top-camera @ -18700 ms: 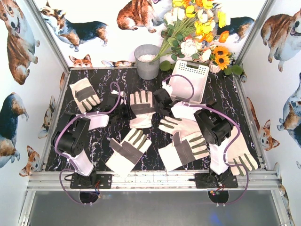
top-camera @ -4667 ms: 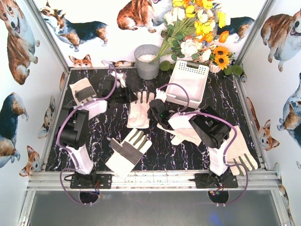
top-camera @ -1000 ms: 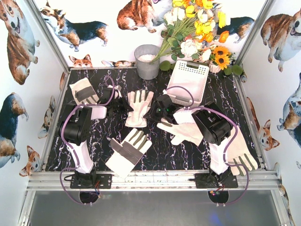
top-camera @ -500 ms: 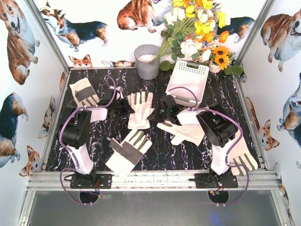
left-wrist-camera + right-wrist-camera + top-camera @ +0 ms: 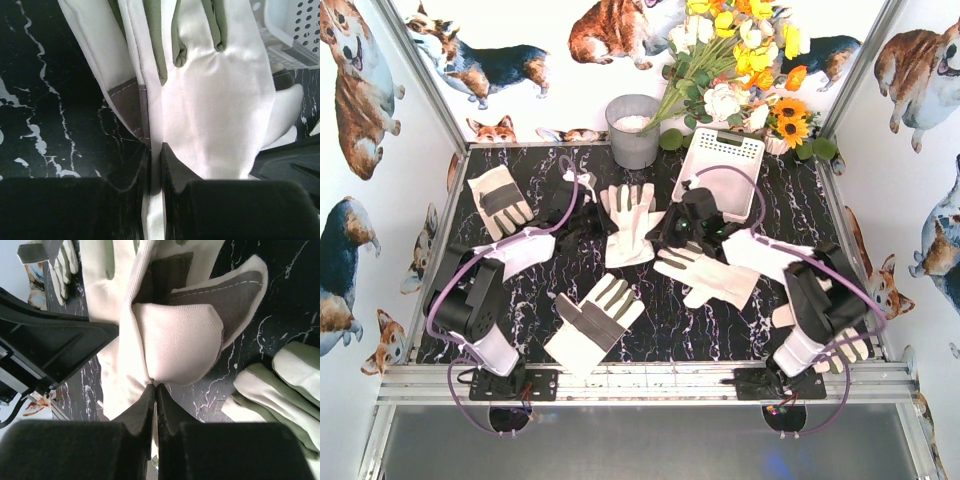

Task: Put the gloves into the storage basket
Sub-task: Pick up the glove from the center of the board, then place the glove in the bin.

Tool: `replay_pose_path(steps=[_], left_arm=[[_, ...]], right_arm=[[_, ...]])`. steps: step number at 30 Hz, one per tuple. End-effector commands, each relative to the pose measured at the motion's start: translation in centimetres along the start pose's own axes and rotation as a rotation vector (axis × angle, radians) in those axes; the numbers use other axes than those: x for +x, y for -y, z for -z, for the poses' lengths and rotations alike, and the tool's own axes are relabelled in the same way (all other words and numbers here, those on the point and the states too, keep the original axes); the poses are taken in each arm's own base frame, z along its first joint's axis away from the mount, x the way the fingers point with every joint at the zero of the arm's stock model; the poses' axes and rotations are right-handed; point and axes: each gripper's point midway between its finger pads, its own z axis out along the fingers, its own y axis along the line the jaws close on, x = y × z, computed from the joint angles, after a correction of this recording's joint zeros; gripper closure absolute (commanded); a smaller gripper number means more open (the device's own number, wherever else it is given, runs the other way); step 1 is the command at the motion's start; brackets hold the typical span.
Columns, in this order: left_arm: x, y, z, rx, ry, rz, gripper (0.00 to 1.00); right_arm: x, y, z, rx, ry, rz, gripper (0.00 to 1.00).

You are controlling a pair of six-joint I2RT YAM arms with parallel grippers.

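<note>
A cream-white glove with dark grey panels (image 5: 630, 222) is held up over mid-table, fingers pointing away. My left gripper (image 5: 596, 216) is shut on its left edge; the left wrist view shows the fabric pinched between the jaws (image 5: 155, 150). My right gripper (image 5: 667, 230) is shut on the glove's right side, on a cream fold (image 5: 175, 347) seen in the right wrist view (image 5: 154, 386). The white slotted storage basket (image 5: 720, 150) stands just beyond the right gripper and also shows in the left wrist view (image 5: 295, 30). Other gloves lie at the far left (image 5: 498, 197), near centre (image 5: 595, 322), at centre right (image 5: 712, 273), and under the right arm (image 5: 835, 345).
A grey metal bucket (image 5: 633, 130) stands at the back, left of the basket. A flower bunch (image 5: 740, 70) leans over the back right corner. Metal frame rails (image 5: 640, 382) border the black marble table.
Both grippers have lifted the middle glove. The right arm's elbow has swung out to the right and nearer.
</note>
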Motion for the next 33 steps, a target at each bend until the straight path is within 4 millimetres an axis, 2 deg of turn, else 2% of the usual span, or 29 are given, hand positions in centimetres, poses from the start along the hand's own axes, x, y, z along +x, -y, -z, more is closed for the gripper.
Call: replay_pose_path(steps=[1, 8, 11, 17, 23, 33], left_arm=[[-2.9, 3.5, 1.0, 0.019, 0.092, -0.046, 1.0], [-5.0, 8.7, 0.5, 0.078, 0.161, -0.134, 1.0], [-4.7, 9.9, -1.6, 0.103, 0.131, -0.151, 1.0], [-5.5, 14.2, -4.9, 0.175, 0.133, -0.215, 1.0], [-5.4, 16.6, -8.8, 0.211, 0.124, -0.27, 1.0], [-6.3, 17.2, -13.8, 0.21, 0.134, -0.319, 1.0]], right_arm=[[-2.0, -1.3, 3.1, -0.01, 0.074, 0.096, 1.0], [-5.2, -0.8, 8.0, 0.06, 0.241, 0.154, 1.0], [-6.3, 0.1, 9.5, 0.09, 0.272, 0.155, 1.0], [-8.7, 2.4, 11.7, 0.133, 0.339, 0.113, 1.0], [-10.8, 4.7, 12.4, 0.17, 0.375, 0.079, 1.0], [-13.7, 7.2, 12.2, 0.205, 0.409, 0.024, 1.0]])
